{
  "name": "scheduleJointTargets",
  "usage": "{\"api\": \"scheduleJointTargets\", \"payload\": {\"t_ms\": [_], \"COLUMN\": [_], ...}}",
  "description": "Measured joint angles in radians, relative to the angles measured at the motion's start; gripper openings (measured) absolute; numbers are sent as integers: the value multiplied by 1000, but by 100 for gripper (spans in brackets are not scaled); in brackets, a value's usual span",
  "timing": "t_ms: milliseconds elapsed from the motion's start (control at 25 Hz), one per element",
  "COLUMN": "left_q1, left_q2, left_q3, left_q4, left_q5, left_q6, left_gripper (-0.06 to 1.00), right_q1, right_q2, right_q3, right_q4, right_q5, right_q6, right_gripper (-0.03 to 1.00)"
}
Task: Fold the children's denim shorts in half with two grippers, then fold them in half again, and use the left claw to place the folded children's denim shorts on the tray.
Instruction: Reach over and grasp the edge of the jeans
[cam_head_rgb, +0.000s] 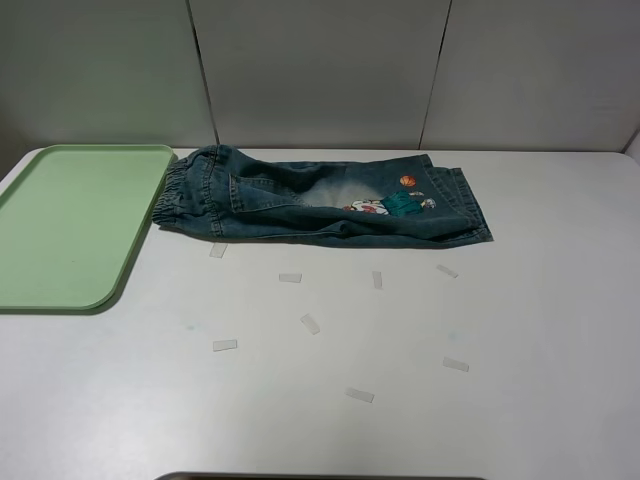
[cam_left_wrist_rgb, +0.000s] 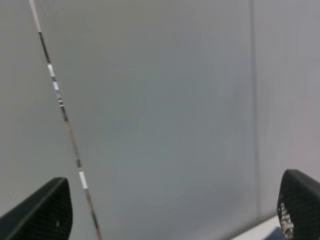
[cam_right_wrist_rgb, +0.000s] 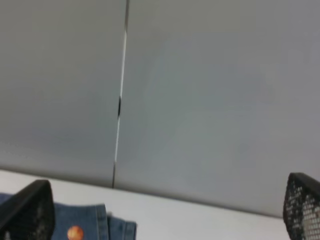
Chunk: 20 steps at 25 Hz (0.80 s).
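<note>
The children's denim shorts (cam_head_rgb: 320, 200) lie flat across the back of the white table, waistband toward the tray and leg hems to the right. A pale patch and small red-white cartoon patches face up. The pale green tray (cam_head_rgb: 70, 225) sits at the left with nothing on it. Neither claw shows in the exterior high view. In the left wrist view the left gripper (cam_left_wrist_rgb: 172, 212) points at the grey wall, black fingertips (cam_left_wrist_rgb: 45, 212) far apart with nothing between them. The right gripper (cam_right_wrist_rgb: 165, 212) is equally wide open and points at the wall too, with the hem end of the shorts (cam_right_wrist_rgb: 85, 225) at the lower left of its view.
Several short strips of pale tape (cam_head_rgb: 310, 323) are scattered on the table in front of the shorts. Grey wall panels (cam_head_rgb: 320, 70) close off the back. A dark edge (cam_head_rgb: 320, 476) shows at the bottom of the exterior high view.
</note>
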Motion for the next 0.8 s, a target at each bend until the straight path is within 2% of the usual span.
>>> {"api": "scheduleJointTargets", "payload": {"t_ms": [160,280,440,600,680,800], "left_q1": [0,0,0,0,0,0], "left_q2": [-76,-128,-204,-289,-333,-407], "left_q3": [0,0,0,0,0,-1], "left_q4": [11,71,256,477,559,631], "left_q5": [108,206,337,493,574,690], "left_q6": [-71,-173,-374,-569,-633,-683], "left_gripper": [81,82,82,82,82,82], "right_q1": [0,0,0,0,0,0], "right_q2": [-89,-146,-217,-281,-305,-323], "right_q3": [0,0,0,-1,-1,-1], "right_q4": [23,32,58,92,115,157], "right_q5": [23,49,83,109,116,132], "right_q6": [-24,-26,-26,-26,-28,-49], "right_gripper": [69,69,69,69,69,69]}}
